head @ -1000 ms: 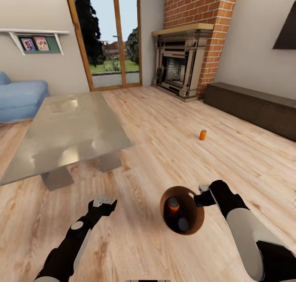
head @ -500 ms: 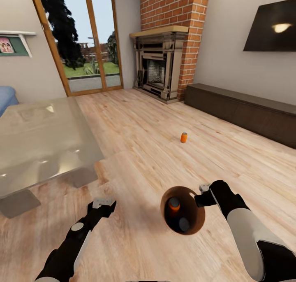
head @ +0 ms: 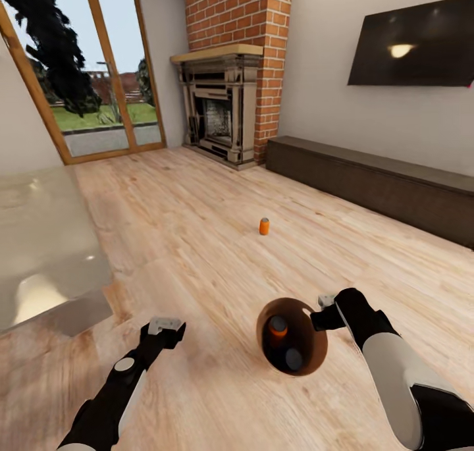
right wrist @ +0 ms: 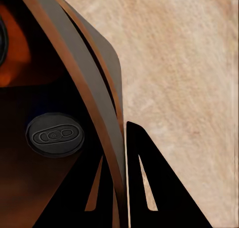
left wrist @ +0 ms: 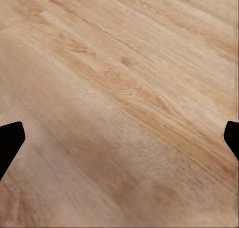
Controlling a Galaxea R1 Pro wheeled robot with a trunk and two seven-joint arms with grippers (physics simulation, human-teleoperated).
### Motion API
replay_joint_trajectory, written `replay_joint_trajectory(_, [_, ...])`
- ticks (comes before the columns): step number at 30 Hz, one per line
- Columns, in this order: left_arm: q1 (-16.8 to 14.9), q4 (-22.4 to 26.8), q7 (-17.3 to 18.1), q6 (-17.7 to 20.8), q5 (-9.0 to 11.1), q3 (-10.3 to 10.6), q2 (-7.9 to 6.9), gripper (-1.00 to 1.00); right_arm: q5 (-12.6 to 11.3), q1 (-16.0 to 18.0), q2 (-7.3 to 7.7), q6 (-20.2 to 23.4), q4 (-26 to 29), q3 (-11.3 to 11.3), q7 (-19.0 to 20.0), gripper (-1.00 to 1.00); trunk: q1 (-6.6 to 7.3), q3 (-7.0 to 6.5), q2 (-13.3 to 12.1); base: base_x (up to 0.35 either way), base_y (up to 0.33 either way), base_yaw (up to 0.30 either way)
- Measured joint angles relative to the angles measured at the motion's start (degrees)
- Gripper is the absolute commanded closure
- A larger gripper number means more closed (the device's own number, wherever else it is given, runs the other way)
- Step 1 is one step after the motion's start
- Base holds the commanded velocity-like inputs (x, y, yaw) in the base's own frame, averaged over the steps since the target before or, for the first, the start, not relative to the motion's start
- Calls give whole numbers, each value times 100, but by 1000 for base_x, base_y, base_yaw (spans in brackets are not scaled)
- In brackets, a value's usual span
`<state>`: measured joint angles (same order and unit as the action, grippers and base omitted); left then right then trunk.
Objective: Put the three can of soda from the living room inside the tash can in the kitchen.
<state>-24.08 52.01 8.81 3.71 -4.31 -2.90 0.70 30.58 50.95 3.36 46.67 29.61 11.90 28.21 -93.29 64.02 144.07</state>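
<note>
the glass table (head: 39, 234) runs off the head view's left edge, its legs mostly unseen. the tv (head: 415, 43) is clipped by the right edge. inside the trash can (head: 309, 362), two soda cans (head: 278, 327) sit in shadow, their lower parts hidden by its wall. the lone can on the floor (head: 264, 226) is too small to read any label. the left gripper (left wrist: 119, 138) shows just two dark fingertips (left wrist: 10, 138) at the wrist view's sides.

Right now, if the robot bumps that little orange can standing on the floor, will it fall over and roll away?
Probably. The can stands upright on smooth wood floor, taller than it is wide, so a high bump would likely tip it. Its round sides would then let it roll. It looks small and likely light, so the left claw, open, could probably lift it easily.
</note>
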Motion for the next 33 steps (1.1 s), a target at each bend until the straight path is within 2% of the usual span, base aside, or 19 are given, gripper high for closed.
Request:
replay_joint_trajectory(25, [0,-137,-3,-98,-16,-6,0,-100,-1,0,-17,4,-7,-15,50,100,0,-106,0,273,-199,-233])
replay_joint_trajectory(33, [0,-170,-1,-115,-3,-2,0,-100,22,0,-22,-6,-9,-20,46,100,0,-130,0,305,-110,-182])
